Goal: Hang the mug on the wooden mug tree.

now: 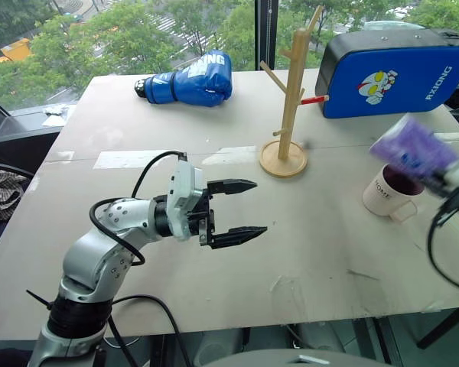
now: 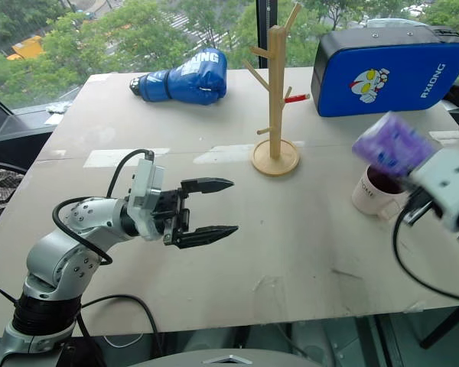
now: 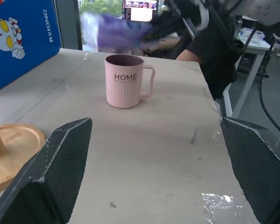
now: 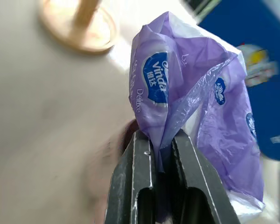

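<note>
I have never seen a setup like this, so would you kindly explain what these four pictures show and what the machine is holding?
This is a two-armed humanoid robot. Two pictures come from cameras in its head, looking down over a table; the other two come from a camera on each wrist, looking along that hand's black fingers.

On the table stand the mug, marked HOME, and the wooden mug tree. Further back lie a blue boxing glove and a blue pad.

The left hand hovers open and empty above the table. The right hand is shut on a purple tissue pack, pinching its wrapper and holding it in the air above the mug. The mug itself is not yet picked up.
</note>
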`<state>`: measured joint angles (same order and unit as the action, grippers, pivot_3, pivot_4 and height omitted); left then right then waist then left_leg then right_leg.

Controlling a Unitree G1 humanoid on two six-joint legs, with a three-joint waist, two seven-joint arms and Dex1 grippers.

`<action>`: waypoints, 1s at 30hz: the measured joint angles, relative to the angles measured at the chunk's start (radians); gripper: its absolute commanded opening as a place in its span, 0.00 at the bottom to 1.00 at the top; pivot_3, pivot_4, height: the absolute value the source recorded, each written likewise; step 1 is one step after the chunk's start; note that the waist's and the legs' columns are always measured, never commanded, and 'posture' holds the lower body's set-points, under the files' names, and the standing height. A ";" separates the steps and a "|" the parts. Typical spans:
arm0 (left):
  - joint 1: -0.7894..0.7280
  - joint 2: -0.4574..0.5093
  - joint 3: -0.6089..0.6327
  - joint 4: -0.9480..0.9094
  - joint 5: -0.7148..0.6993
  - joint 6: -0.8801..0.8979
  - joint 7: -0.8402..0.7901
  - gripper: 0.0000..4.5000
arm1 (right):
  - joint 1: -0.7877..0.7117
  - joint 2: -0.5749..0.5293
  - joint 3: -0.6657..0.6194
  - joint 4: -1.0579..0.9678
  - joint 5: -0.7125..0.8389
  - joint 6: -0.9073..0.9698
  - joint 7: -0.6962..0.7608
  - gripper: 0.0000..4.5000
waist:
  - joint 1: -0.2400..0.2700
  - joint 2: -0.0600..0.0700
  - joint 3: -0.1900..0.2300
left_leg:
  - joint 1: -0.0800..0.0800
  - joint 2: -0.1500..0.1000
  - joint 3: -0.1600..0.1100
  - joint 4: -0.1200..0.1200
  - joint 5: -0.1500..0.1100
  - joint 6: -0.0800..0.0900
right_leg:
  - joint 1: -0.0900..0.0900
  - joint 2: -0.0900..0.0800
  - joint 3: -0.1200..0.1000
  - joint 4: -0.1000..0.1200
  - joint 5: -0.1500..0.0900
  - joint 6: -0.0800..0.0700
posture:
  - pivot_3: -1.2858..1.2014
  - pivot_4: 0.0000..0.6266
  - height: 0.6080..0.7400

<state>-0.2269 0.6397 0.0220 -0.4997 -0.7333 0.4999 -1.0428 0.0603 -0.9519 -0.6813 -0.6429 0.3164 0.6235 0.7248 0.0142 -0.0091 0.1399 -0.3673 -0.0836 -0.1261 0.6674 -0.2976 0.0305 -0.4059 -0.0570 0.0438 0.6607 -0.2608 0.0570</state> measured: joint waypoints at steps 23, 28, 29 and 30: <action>-0.071 -0.088 0.018 0.040 -0.095 -0.013 0.044 1.00 | -0.080 0.040 0.298 0.757 -0.254 -0.251 -0.114 0.89 | -0.007 0.005 0.001 | 0.000 0.000 0.004 0.000 0.000 0.000 | -0.002 0.000 0.002 0.001 0.000 0.000 | 0.52 0.24 1.00; -0.051 -0.077 0.014 0.038 -0.094 -0.006 0.042 1.00 | 0.083 0.040 0.073 0.416 -0.103 -0.050 -0.027 0.99 | 0.001 0.005 0.001 | -0.002 0.000 0.001 -0.001 0.000 0.000 | -0.002 0.001 0.003 0.001 0.000 0.000 | 0.52 0.24 1.00; -0.043 -0.075 0.010 0.038 -0.093 -0.006 0.037 1.00 | 0.136 0.049 0.022 0.324 -0.063 0.010 -0.006 0.99 | 0.001 0.005 0.001 | -0.001 0.000 0.001 -0.001 0.000 0.000 | -0.002 0.001 0.002 0.001 0.000 0.000 | 0.52 0.24 1.00; -0.037 -0.074 0.005 0.041 -0.087 -0.007 0.031 1.00 | 0.209 0.074 -0.039 0.183 -0.005 0.101 0.012 0.99 | 0.003 0.005 0.001 | -0.002 0.000 -0.001 -0.001 0.000 0.000 | -0.002 0.001 0.001 0.001 0.000 0.000 | 0.52 0.24 1.00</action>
<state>-0.2638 0.5654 0.0274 -0.4590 -0.8201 0.4934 -1.0121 0.2688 -0.8774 -0.7202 -0.4595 0.3111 0.7248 0.7370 0.0173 -0.0046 0.1411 -0.3694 -0.0832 -0.1272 0.6666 -0.2976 0.0304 -0.4080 -0.0564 0.0447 0.6613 -0.2608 0.0570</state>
